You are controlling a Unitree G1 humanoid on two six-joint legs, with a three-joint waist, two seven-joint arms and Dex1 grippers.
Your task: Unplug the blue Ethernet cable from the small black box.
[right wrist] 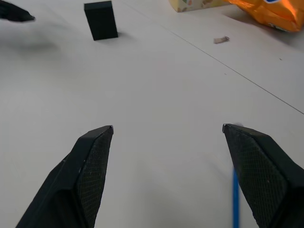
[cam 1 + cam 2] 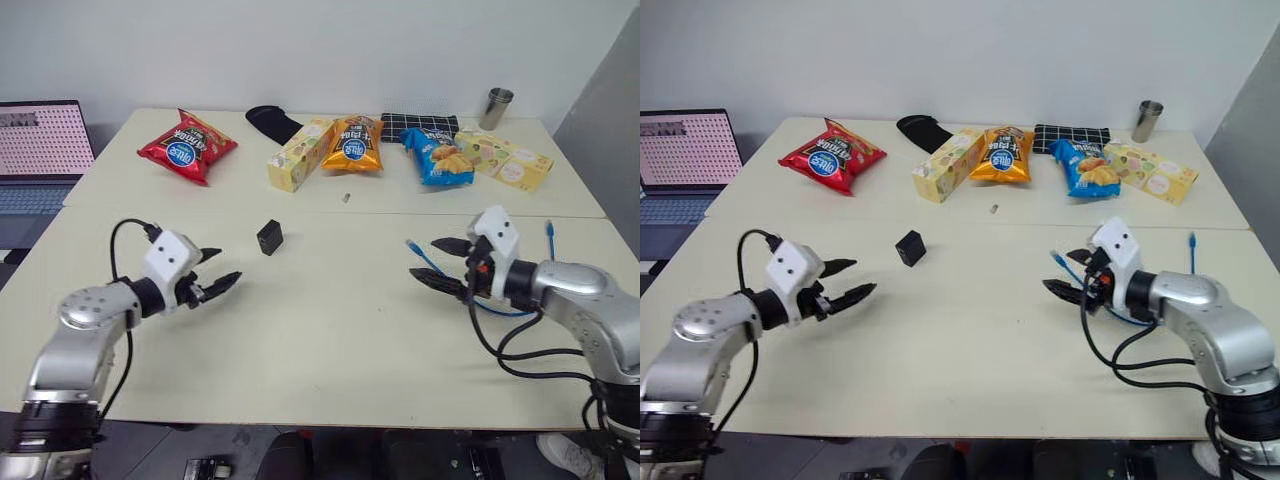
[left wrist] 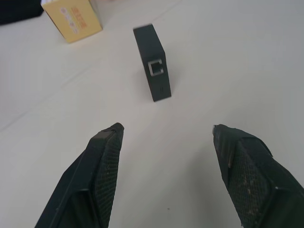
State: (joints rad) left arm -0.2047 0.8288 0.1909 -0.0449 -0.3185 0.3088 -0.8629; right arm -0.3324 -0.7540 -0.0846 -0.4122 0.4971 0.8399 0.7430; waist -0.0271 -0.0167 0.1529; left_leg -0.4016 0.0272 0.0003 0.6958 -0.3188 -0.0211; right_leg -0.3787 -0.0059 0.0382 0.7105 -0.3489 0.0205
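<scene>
**Box and cable lie apart, both grippers spread and empty**

The small black box [image 2: 269,237] stands on edge on the pale table [image 2: 330,350], a little left of centre in the head views, with nothing plugged into it; the left wrist view shows its port [image 3: 156,68] bare and facing the camera. The blue Ethernet cable [image 2: 425,257] lies at the right of the frame, well apart from the box, one plug end pointing toward the middle of the table and the cord running under the right arm; its other end [image 2: 549,236] shows farther right.

The left gripper [image 2: 216,273] hovers at the lower left, fingers spread with nothing between them, aimed toward the box but short of it. The right gripper [image 2: 440,264] sits at the right, just beside the cable's near end, fingers also wide apart and holding nothing.

Along the top of the frame lie a red snack bag [image 2: 187,146], an orange snack bag [image 2: 355,143], a blue snack bag [image 2: 437,156] and a metal cup [image 2: 498,108].
</scene>
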